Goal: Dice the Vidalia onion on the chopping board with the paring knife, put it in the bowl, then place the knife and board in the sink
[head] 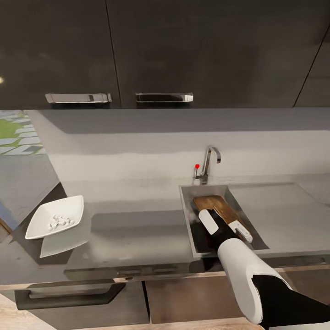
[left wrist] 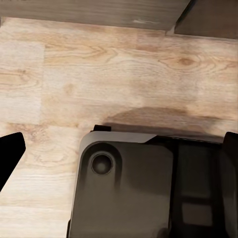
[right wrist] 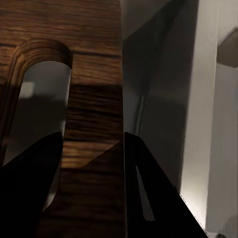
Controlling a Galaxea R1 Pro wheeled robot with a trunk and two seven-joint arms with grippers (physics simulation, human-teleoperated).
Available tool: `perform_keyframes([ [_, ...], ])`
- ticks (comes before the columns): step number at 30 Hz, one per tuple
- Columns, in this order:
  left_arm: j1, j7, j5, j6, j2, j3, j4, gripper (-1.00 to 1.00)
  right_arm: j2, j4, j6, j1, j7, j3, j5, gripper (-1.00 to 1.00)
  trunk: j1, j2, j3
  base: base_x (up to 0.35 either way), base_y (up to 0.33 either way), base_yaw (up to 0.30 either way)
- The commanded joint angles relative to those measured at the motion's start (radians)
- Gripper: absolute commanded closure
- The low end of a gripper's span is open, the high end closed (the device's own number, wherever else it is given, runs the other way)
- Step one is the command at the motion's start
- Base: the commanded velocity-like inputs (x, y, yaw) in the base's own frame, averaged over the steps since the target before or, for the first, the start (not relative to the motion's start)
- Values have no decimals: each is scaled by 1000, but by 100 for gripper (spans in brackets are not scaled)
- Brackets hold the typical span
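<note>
With the chopping board [head: 216, 207] already lying tilted inside the sink [head: 188, 215], in front of the faucet [head: 208, 164], the step looks best finished by letting it settle against the basin before letting go and drawing straight out. The right tool [head: 227, 224] is clenched on the board's slotted end, one finger in the slot, the other along the outer edge. The bowl [head: 55, 217] with diced onion [head: 59, 222] sits on the desk [head: 137, 229], well apart from the sink.

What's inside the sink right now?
The chopping board leans in the sink, held at its slot-handle end by the right end effector. The board and arm cover the basin floor, so the paring knife can't be confirmed.
</note>
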Motion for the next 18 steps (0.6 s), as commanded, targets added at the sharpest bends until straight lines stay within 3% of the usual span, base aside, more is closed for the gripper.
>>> perform_keyframes([
  [1, 0, 1, 6, -1, 0, 1, -1, -100, 1, 1, -2, -1, 1, -3, 0, 100, 0, -1, -3, 156, 54, 0],
  [7, 0, 1, 6, -1, -1, 1, -1, -100, 1, 17, -23, 0, 17, -3, 0, 100, 0, -1, -11, 187, 53, 0],
  [18, 0, 1, 5, -1, -1, -1, 0, -100, 1, 34, -39, -1, 19, -3, 0, 100, 0, -1, -29, 11, 2, 0],
])
